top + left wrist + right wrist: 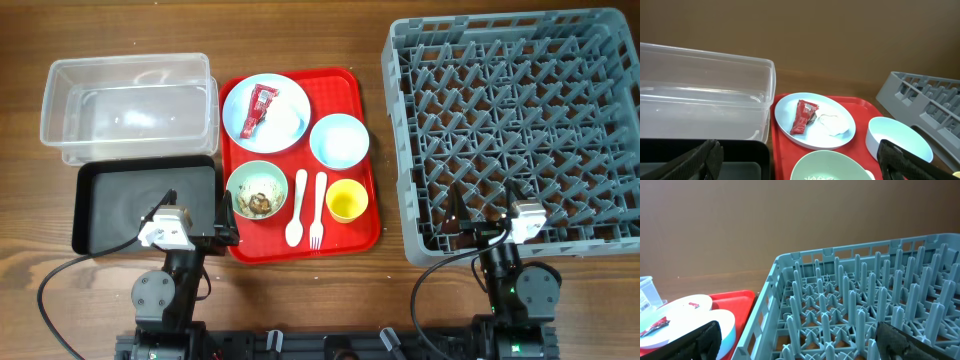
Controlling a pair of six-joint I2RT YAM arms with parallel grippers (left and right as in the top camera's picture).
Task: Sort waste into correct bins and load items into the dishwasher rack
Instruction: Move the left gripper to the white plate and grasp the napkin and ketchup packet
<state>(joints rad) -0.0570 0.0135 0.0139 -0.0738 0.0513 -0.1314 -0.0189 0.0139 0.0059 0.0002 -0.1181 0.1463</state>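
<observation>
the wooden desk (380, 300) carries a clear tub (128, 108), black tray (145, 205), red serving tray (365, 215) and grey rack (515, 130).

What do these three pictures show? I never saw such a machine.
Two robot arms sit at a table. One picture looks down from above; two come from wrist cameras. The left gripper and right gripper are open, holding nothing. A red tray carries a light blue plate with a wrapper, a light blue bowl, a pale green bowl with food scraps, a yellow cup, a white spoon and fork. Beside it: a clear tub, a black tray, a grey dishwasher rack.
</observation>
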